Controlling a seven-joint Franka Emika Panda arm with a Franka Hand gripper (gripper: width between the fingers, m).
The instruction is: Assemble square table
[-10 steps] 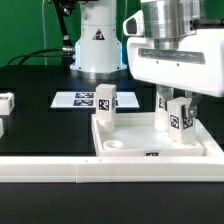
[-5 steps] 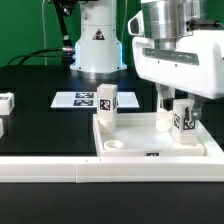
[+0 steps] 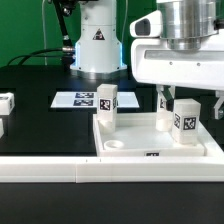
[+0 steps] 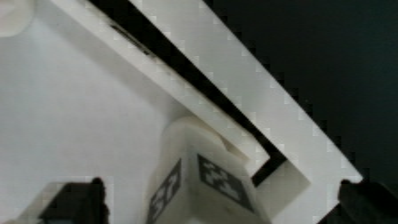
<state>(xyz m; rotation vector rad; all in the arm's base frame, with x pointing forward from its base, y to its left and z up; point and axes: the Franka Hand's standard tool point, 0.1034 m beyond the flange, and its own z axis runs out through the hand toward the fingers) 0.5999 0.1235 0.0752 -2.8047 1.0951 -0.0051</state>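
Exterior view: the square table (image 3: 128,150) lies on the tabletop (image 3: 40,125), at the lower right of the frame. A leg (image 3: 185,122) stands straight up in its near right corner. The tool (image 3: 191,105) hangs right above it, open, with a finger on each side, not touching. Another leg (image 3: 105,102) stands well apart, further left

Wrist view: the leg (image 4: 199,178) has a gap to the dark finger (image 4: 71,200), so going straight up looks free
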